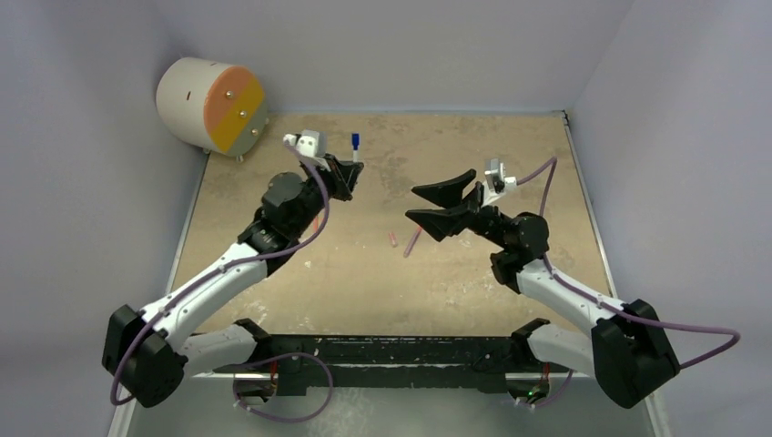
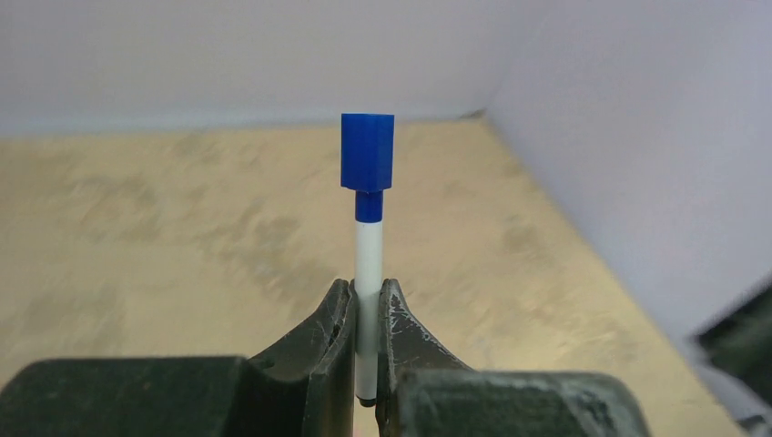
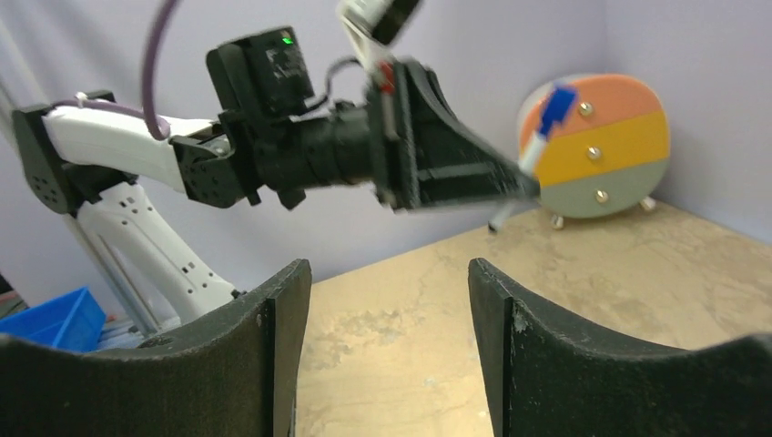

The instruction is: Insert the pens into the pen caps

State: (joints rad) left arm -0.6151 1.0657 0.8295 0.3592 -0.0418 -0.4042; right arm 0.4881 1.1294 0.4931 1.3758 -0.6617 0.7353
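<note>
1. White pen (image 2: 367, 273) stood upright, pinched low on its barrel by the left gripper (image 2: 367, 296). Both fingers were pressed against it from either side.
2. Dark blue cap (image 2: 367, 150) sat on the pen's upper end, above the fingers and off the table (image 1: 510, 155).
3. Left arm (image 1: 214, 278) was extended forward and inward from its base, bent at the elbow. Its wrist was raised over the far-left part of the table, near the round drum (image 1: 211, 105) with an orange, yellow and grey face in the back corner.
4. Right gripper (image 1: 411, 203) was spread wide and held nothing. Its fingers pointed left towards the table's centre, and the hand was rolled so that one finger lay beyond the other in the overhead view.
5. Right arm (image 1: 564, 291) was folded at the elbow, with its wrist over the right half of the table.
6. Pinkish-mauve pen (image 1: 411, 242) lay on the table near the right gripper's nearer finger. That finger was well above the table and did not touch it.
7. Pinkish-red cap (image 1: 392, 240) lay just beside that pen, on its left and apart from it.
</note>
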